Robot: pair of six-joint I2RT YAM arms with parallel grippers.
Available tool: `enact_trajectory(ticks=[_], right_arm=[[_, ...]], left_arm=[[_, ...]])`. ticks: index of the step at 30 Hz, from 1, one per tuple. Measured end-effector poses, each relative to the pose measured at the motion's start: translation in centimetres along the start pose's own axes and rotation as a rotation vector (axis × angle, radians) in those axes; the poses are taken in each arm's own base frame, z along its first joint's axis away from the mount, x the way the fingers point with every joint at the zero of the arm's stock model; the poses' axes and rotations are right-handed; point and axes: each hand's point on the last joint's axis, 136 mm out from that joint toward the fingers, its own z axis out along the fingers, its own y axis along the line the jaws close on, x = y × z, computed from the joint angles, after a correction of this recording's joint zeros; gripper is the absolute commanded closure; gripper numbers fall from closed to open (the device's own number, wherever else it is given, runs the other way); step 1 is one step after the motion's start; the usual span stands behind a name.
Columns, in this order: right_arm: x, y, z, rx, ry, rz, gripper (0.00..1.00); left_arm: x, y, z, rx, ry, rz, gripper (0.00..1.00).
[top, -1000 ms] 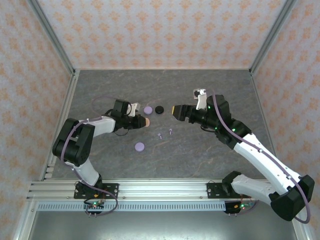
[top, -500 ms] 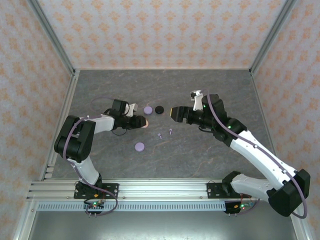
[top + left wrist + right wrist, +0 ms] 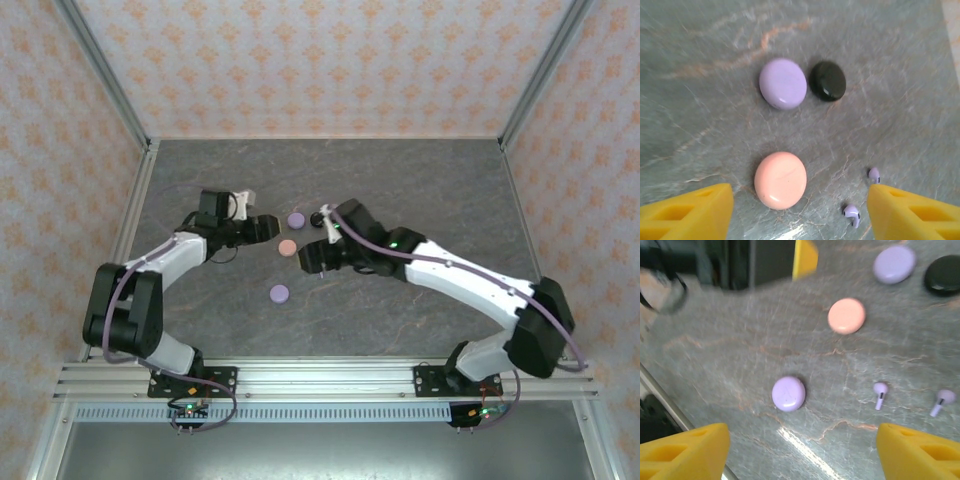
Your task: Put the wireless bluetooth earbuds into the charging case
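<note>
Left gripper [image 3: 800, 212]: held wide open, nothing gripped (pink disc [image 3: 780, 180] seen just ahead of it).
Right gripper [image 3: 800, 450]: held wide open, empty.
Earbuds [image 3: 880, 392]: two lavender ones, laid loose near the middle of the surface [image 3: 440, 180], beside the pink disc.
Other discs: lavender disc [image 3: 783, 83] and black disc [image 3: 827, 80] set just beside each other, farther back.

Both arms are crowding the middle of the grey table [image 3: 430, 180].
The left gripper [image 3: 262, 228] and right gripper [image 3: 310, 257] are flanking a pink disc [image 3: 288, 247], one lavender disc [image 3: 296, 219] lying just behind it, a second lavender disc [image 3: 279, 294] lying nearer the bases.
</note>
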Motion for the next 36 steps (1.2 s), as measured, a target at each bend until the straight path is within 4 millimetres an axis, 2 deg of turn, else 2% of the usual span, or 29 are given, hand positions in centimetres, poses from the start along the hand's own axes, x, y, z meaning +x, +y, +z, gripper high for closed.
enact_trajectory(ticks=[3, 6, 10, 13, 18, 24, 36], right_arm=[[1.3, 1.8, 3.1, 0.036, 0.091, -0.106, 0.25], [2.0, 3.0, 6.0, 0.079, 0.163, -0.213, 0.26], [2.8, 3.5, 9.1, 0.137, 0.243, -0.316, 0.27], [4.0, 3.2, 11.2, 0.170, 0.309, -0.373, 0.27], [5.7, 2.3, 13.7, 0.216, 0.411, -0.433, 0.28], [6.9, 1.4, 14.7, 0.245, 0.487, -0.464, 0.30], [7.6, 1.5, 15.5, 0.227, 0.524, -0.467, 0.35]], left_arm=[[-1.3, 1.3, -2.2, -0.019, -0.077, -0.059, 0.27], [-1.7, 3.8, -4.1, -0.055, -0.137, -0.154, 0.26], [-1.4, 6.7, -5.8, -0.100, -0.185, -0.261, 0.24], [-1.1, 7.5, -6.4, -0.112, -0.204, -0.300, 0.23], [-1.0, 7.7, -6.6, -0.115, -0.214, -0.319, 0.23], [-1.0, 7.6, -6.6, -0.113, -0.214, -0.327, 0.23], [-1.0, 7.6, -6.6, -0.113, -0.214, -0.327, 0.23]])
